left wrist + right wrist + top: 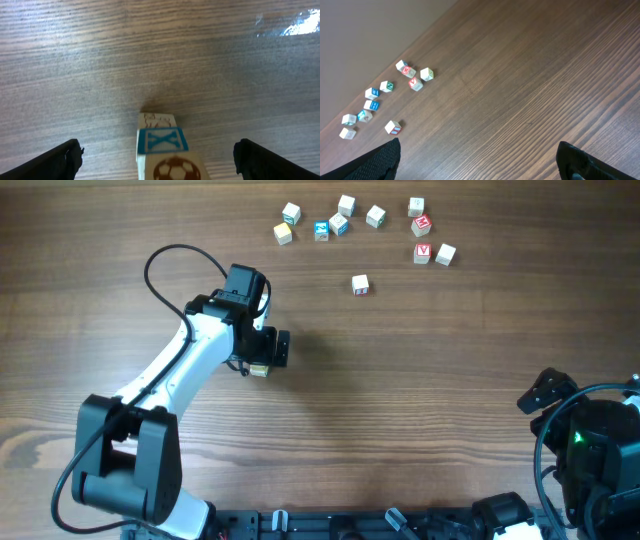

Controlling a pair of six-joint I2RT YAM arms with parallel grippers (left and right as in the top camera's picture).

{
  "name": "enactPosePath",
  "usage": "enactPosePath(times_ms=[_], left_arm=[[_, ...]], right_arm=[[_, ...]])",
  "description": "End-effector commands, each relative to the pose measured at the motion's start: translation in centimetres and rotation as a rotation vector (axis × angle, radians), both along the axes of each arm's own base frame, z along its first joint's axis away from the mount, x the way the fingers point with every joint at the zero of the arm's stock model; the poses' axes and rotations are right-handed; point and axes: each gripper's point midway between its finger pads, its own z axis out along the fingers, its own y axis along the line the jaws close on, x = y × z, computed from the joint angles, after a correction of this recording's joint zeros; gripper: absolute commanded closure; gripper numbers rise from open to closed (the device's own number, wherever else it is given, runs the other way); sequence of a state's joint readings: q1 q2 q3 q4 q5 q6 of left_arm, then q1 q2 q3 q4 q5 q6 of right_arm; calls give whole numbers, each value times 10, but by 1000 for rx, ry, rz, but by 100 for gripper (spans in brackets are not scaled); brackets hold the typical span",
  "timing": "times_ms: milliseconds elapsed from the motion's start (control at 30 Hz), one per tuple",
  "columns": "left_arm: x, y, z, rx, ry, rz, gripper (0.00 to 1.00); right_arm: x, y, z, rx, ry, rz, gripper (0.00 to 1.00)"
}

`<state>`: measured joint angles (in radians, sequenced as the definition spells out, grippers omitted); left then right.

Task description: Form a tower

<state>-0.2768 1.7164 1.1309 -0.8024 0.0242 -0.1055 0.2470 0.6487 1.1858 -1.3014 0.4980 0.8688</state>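
Cubes of pale wood form the tower (167, 150) inside the wide-spread left claw (157, 152).

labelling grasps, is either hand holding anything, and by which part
Nothing held: the left hand stands open astride the short stack of wooden cubes, not touching; the right hand is open, empty.

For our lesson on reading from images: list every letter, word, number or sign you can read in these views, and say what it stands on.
"X": blue, in a blue frame, on one cube face of the tower, left wrist view.
The tower's other faces show no text, only a brown football picture and faint brown marks that are unreadable.
The loose cubes carry red, blue and green marks, too small to read.
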Motion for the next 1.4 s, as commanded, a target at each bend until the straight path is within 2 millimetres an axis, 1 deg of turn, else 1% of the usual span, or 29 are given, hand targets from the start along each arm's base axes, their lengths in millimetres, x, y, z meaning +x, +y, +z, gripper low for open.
enactPosePath(times_ms=[0,67,167,333,400,467,567,633,667,833,867,1133,1267,1367], left_arm=[[-5,-1,-18,9,52,-23,0],[-8,0,-25,15,75,-23,0],[-12,1,-27,21,97,-23,2],[-15,2,-27,24,107,-23,23],[-15,2,-27,25,109,-23,26],[-15,2,-27,25,109,-23,27],[-16,2,-29,26,115,-23,21],[-18,3,-33,31,133,-23,22],[-20,3,-35,34,143,-23,26],[-22,4,-35,36,153,-23,38],[-23,4,-35,38,156,-23,42],[-24,5,-35,39,160,-23,59],[-24,5,-35,39,160,-23,64],[-24,5,-35,39,160,-23,65]], right_arm=[[1,1,-2,0,8,6,0],[1,1,-2,0,8,6,0],[1,1,-2,0,8,6,0],[1,1,-2,0,8,6,0],[1,1,-2,0,8,6,0],[1,1,-2,0,8,6,0],[1,1,-2,0,8,5,0],[1,1,-2,0,8,6,0],[1,1,-2,0,8,6,0],[1,1,-2,0,8,6,0],[1,1,-2,0,8,6,0],[1,1,-2,0,8,6,0],[1,1,-2,0,8,6,0],[1,1,-2,0,8,5,0]])
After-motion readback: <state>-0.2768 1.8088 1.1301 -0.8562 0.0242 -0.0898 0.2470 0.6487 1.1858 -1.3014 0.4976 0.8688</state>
